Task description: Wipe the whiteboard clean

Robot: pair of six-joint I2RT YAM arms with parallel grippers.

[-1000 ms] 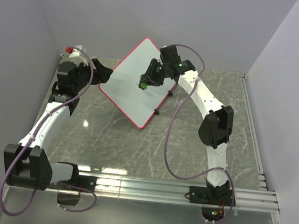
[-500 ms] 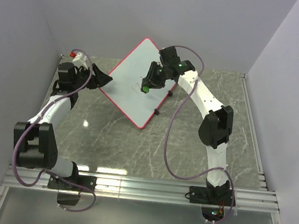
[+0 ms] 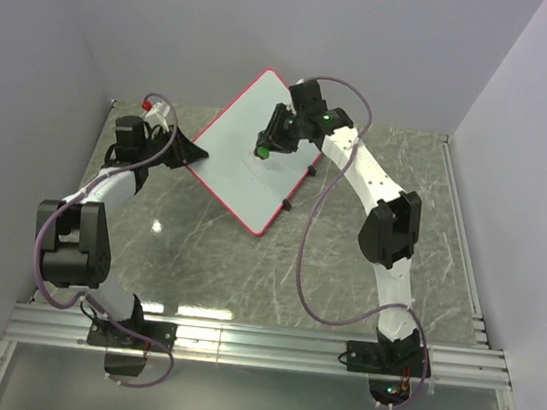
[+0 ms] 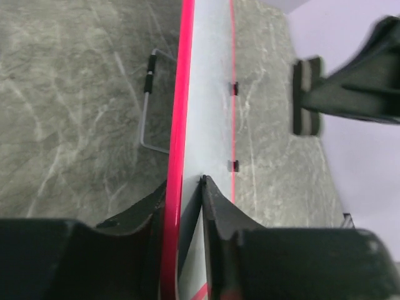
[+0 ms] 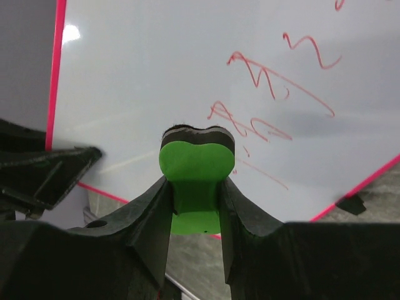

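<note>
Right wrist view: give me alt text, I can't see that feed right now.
A green eraser, clamped in the right gripper's jaws, faces the whiteboard, felt side toward it. Red scribbles mark the board up and right of the eraser; contact cannot be told.

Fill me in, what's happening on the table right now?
The left tool appears to pinch the whiteboard by its red-rimmed edge, with the board standing at a tilt. The right tool is shut on a green eraser, whose dark felt end is at the board's face next to red scribbles that are not yet wiped. Whether the felt actually touches the surface is hard to tell.
</note>
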